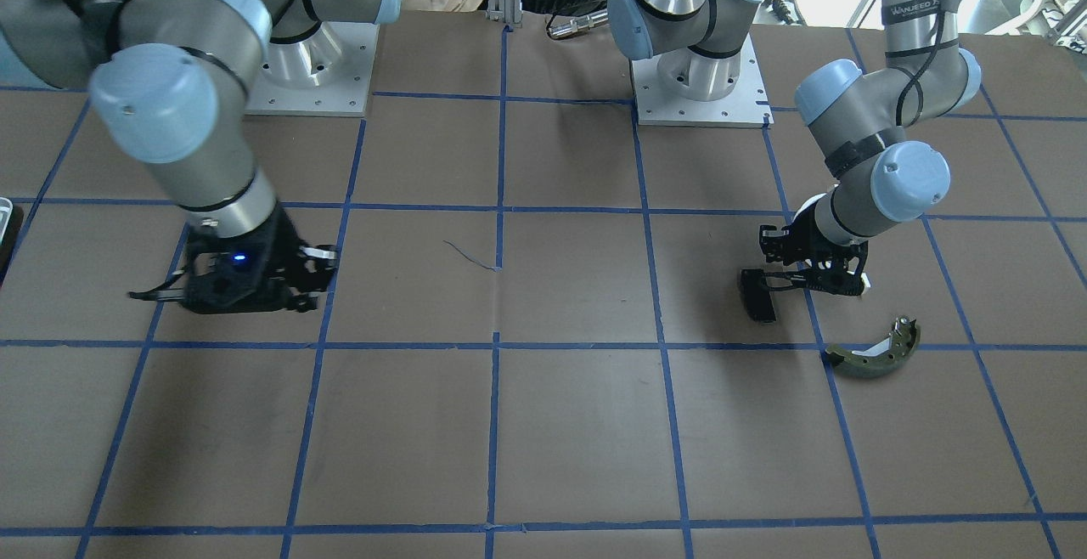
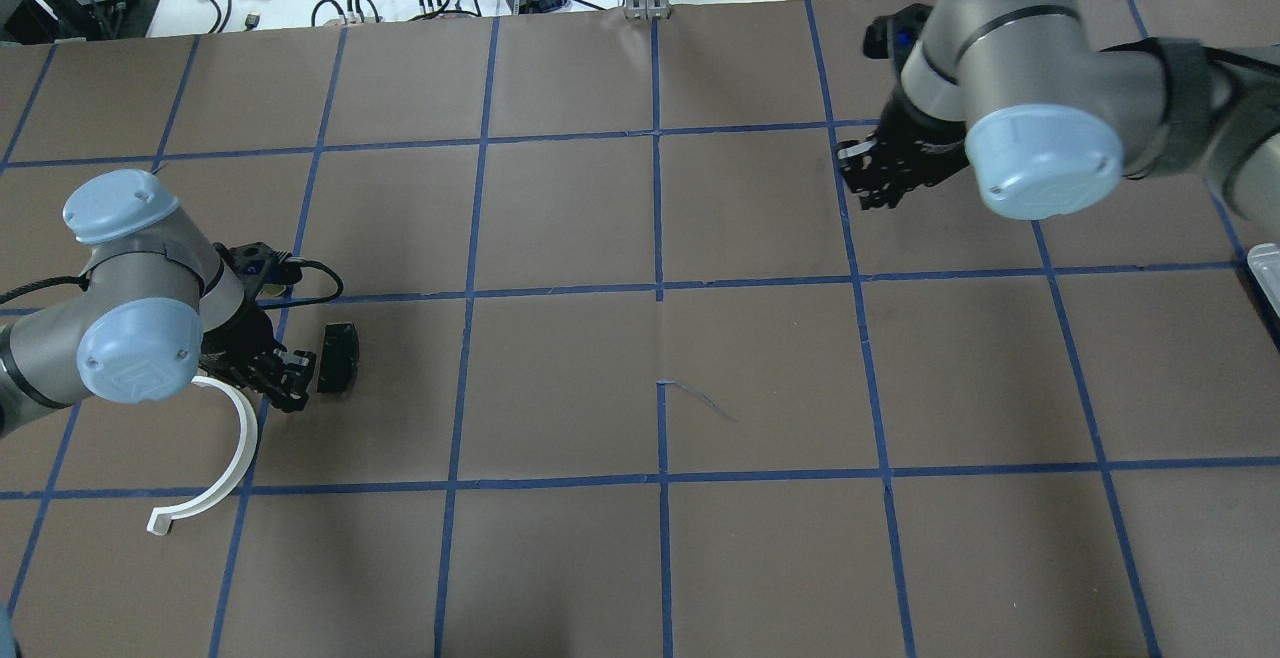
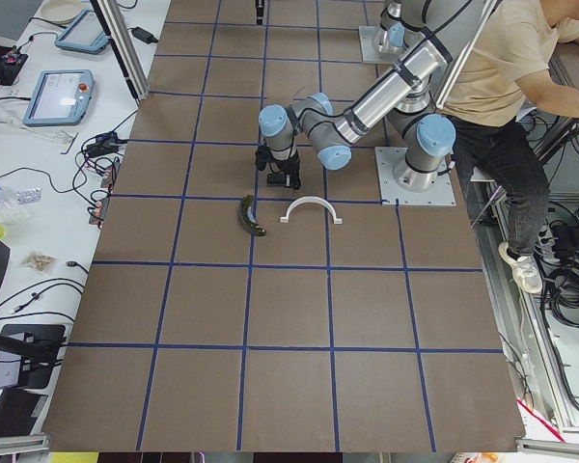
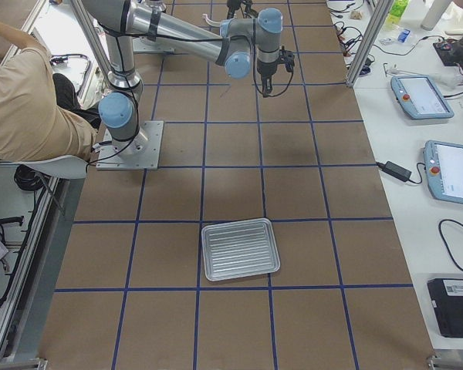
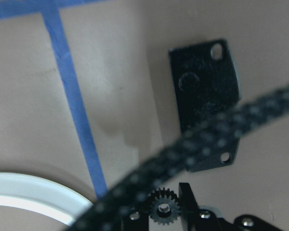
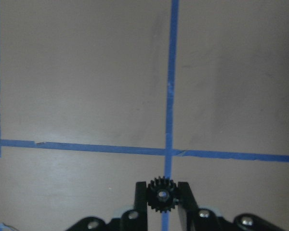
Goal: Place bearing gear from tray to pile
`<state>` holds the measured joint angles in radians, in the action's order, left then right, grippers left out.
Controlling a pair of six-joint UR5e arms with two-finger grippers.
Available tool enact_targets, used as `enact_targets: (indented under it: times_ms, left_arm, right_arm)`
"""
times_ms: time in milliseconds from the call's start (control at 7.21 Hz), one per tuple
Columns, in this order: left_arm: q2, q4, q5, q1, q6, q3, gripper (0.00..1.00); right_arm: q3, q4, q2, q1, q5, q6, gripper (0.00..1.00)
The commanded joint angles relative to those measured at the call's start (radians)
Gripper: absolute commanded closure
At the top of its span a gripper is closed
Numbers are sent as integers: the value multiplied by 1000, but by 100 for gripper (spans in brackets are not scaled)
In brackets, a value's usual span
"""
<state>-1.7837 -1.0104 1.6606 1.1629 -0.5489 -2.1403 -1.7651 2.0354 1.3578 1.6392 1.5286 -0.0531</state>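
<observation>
The task looks close to its end. The tray [image 4: 239, 249], lying well apart from the black pad [image 2: 337, 358] at the other end of the desk [image 2: 760, 358], shows only its bare ribbed floor with nothing in it, so I judge the bearing gear is out of the tray. A gear shows between the fingers of each gripper, but none on the desk beside the pad or among the other parts of the pile. The white half-ring [image 2: 244, 435] lies near the pad on the robot's side. The olive brake shoe [image 1: 862, 365] lies near the pad on the side away from the robot. The left gripper [image 2: 295, 378] hangs low just beside the pad. It is clenched on a gear, though a blurred dotted black band crosses its wrist view. The right gripper [image 2: 858, 176] hovers over bare desk well apart from the pad, and it also holds a gear. What is left, as I judge it, is to set down the held gears by the pad.
</observation>
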Motion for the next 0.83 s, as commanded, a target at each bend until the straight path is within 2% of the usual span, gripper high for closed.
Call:
enact_targets:
  times_ms: [0, 277, 555, 694]
  left_arm:
    - [7, 4, 1, -2, -3, 7, 0]
    - [7, -2, -4, 3, 6, 46, 0]
    - [-5, -26, -12, 35, 59, 106, 0]
    - [-6, -34, -33, 75, 93, 135, 0]
  right_arm:
    - [-13, 57, -86, 253, -1, -373, 100]
    - [-33, 144, -195, 368, 7, -468, 100]
    - [-34, 189, -201, 424, -63, -566, 100]
    - [-36, 187, -204, 424, -65, -564, 95]
